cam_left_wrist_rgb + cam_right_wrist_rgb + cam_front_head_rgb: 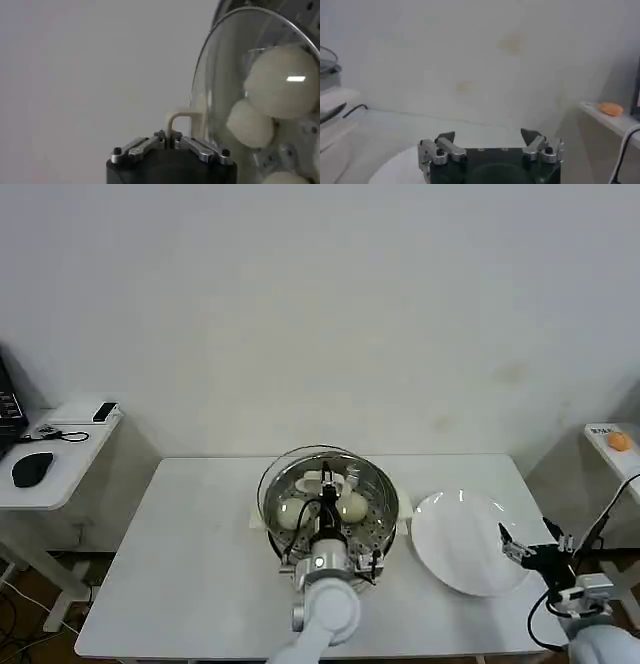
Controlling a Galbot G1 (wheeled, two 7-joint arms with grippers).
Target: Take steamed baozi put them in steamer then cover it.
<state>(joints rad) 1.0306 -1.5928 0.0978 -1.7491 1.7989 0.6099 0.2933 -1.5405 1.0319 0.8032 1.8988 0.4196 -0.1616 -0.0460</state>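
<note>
The steel steamer [385,519] stands mid-table with its perforated tray showing. Several cream-white baozi lie on that tray, such as one on the left [290,514] and one on the right [352,506]. The clear glass cover [298,464] is tilted over the steamer. My left gripper [327,484] is shut on its cream bar handle [179,119]. The left wrist view has this gripper [170,138] pinching the handle, with baozi [282,82] seen through the glass and the steamer's rim [295,12] behind. Off to the right, my right gripper [512,546] [490,136] hangs open and holds nothing.
A bare white plate [450,534] [395,170] lies right of the steamer, under the right gripper. A side table with a black mouse [30,469] stands far left. A shelf with an orange object [620,441] is far right. The table's left half is bare.
</note>
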